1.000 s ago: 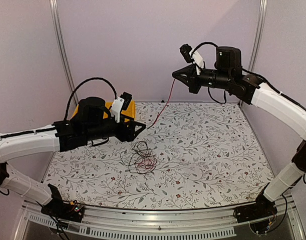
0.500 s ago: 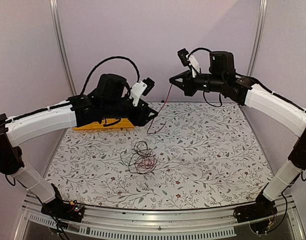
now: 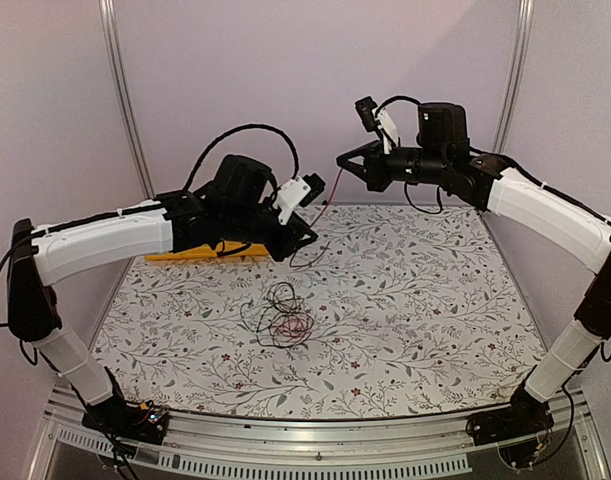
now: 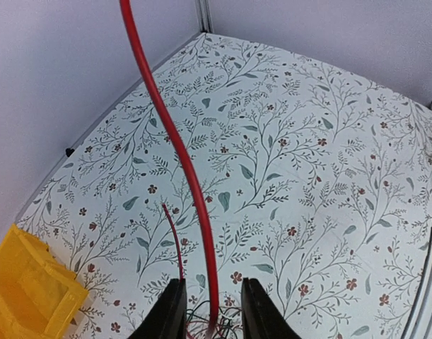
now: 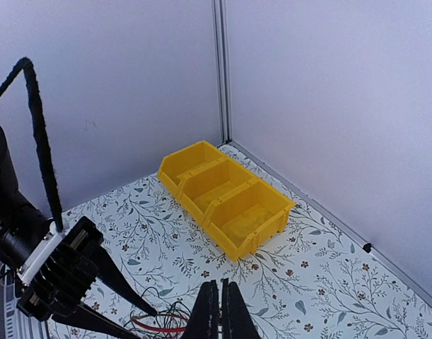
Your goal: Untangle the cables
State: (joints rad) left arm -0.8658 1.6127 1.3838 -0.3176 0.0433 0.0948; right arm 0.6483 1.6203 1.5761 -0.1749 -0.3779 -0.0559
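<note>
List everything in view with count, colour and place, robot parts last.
red cable: one, red, hanging from the right gripper, passing between the left gripper's fingers
cable tangle: one heap, black, pale and red, mid-cloth
bin: one, yellow, far left corner
cloth: one, white floral, covering the table
arms: two, white and black, left, right
left gripper: one, black, fingers apart around the red cable
right gripper: one, black, shut on the red cable

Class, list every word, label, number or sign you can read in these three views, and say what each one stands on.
None: no view shows any legible text.
The yellow bin, the floral table cover and the red cable bear no lettering.
</note>
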